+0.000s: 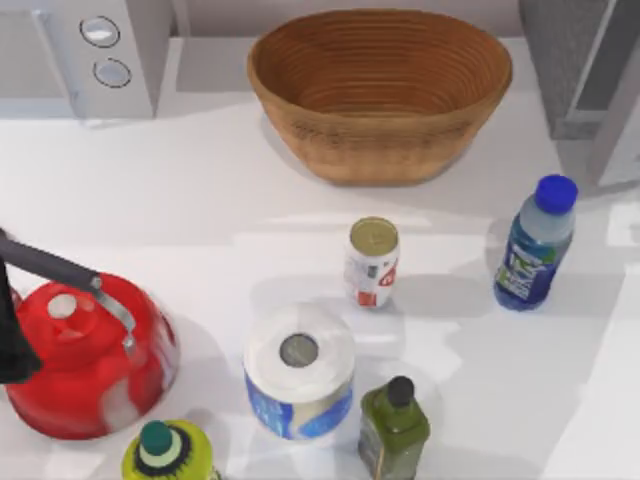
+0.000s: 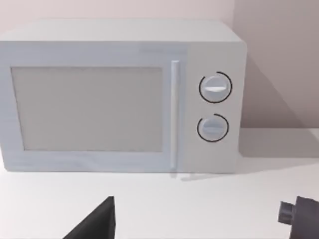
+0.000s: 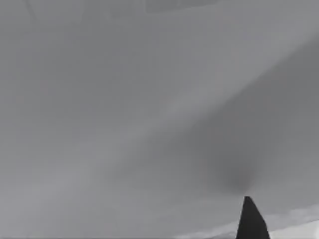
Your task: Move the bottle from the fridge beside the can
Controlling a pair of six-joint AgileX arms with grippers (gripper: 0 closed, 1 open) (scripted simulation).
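At the near edge of the top view stand a yellow-green bottle [image 1: 168, 452], a dark green bottle [image 1: 393, 428] and a white-and-blue paper roll [image 1: 299, 371], with a red kettle [image 1: 88, 352] to the left. The can [image 1: 372, 262] stands upright in the middle of the white desk [image 1: 200, 220]. The bottle [image 1: 536, 243] stands upright on the desk too, over to the right of the can with a clear gap between them, and just in front of the fridge [image 1: 580, 70] at the far right corner. So it looks to be out of the fridge already, and beside the can. A brown basket [image 1: 380, 90] and a microwave [image 1: 100, 50] sit at the back. The bottle's long side points straight up, and it can stay where it is, beside the can. The right arm should be the nearer one; its wrist view looks at a plain grey surface close up, and I cannot tell if the right end effector is open or closed. The left arm [image 1: 12, 330] is parked at the left edge by the kettle, facing the microwave, and I cannot tell the state of its end effector either.
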